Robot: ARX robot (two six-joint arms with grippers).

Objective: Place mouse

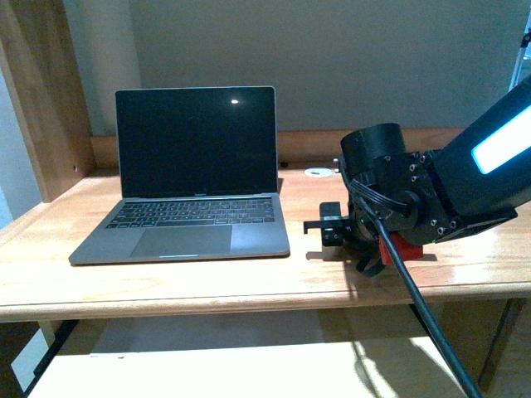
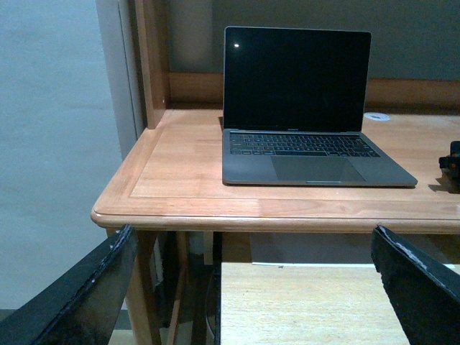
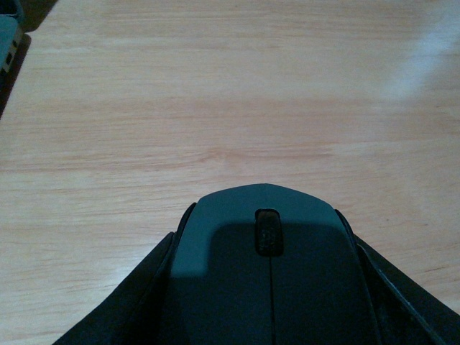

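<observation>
Wooden desk (image 1: 191,286), light grain, raised back rail, shelf below. Fills most of the front view.

Laptop (image 1: 192,178) sits on the desk's left half, lid up, screen dark, keyboard and trackpad exposed. One small bright reflection on the screen. Left wrist view shows the same laptop (image 2: 309,108) square-on, set back from the desk's front edge.

Right arm (image 1: 465,174), black with a lit blue-white panel, reaches in from the right and hangs low over the desk just right of the laptop. A thick black cable runs down off it past the desk edge. A red part shows beneath the wrist, close to the desktop.

Small white round disc (image 1: 319,172) lies on the desk near the back rail, behind the arm.

Right gripper (image 3: 266,302): black fingers (image 3: 133,298) flank the mouse (image 3: 266,273) on both sides, pressed against its flanks, so it is clamped on the mouse. The mouse is dark, rounded, scroll wheel facing the camera, nose pointing out over bare desk surface. Whether its underside touches the wood, I cannot tell.

Left gripper (image 2: 255,287): two black fingertips (image 2: 86,295) at the frame's lower corners, spread wide, nothing between them, held in front of and below the desk edge.
</observation>
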